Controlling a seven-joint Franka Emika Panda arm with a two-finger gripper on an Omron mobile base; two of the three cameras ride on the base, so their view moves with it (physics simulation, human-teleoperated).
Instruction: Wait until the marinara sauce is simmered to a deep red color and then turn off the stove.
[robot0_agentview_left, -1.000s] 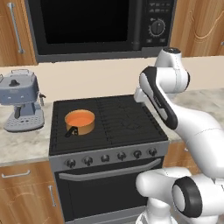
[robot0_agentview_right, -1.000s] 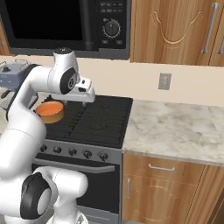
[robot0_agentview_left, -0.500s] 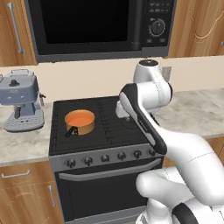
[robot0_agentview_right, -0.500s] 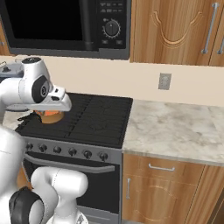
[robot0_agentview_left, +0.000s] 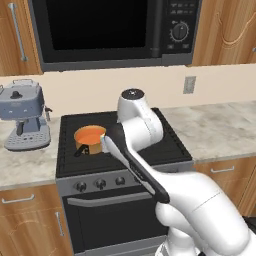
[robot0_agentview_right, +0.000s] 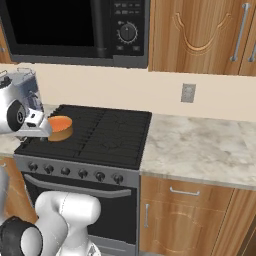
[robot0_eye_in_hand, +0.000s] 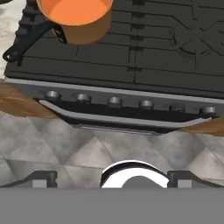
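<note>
Grey steel runs across the front of the stove (robot0_eye_in_hand: 131, 94), nearest me, carrying a row of small black knobs (robot0_eye_in_hand: 114, 101) above the oven door handle (robot0_eye_in_hand: 122, 119). The end effector (robot0_eye_in_hand: 112, 177) hangs out in front of that strip, above the tiled floor (robot0_eye_in_hand: 52, 144), its two dark tips spread wide with nothing between them. Past the knobs lies the black grated cooktop (robot0_agentview_left: 165, 135). On its left side sits a small copper saucepan (robot0_agentview_left: 90, 140) with a short dark handle (robot0_eye_in_hand: 28, 40) pointing toward the front edge, and the sauce (robot0_agentview_left: 90, 134) inside is a flat orange disc. Left of the stove, a grey coffee machine (robot0_agentview_left: 24, 117) stands on the marble countertop (robot0_agentview_right: 200, 150). A black microwave (robot0_agentview_left: 110, 30) hangs above, against the wall.
</note>
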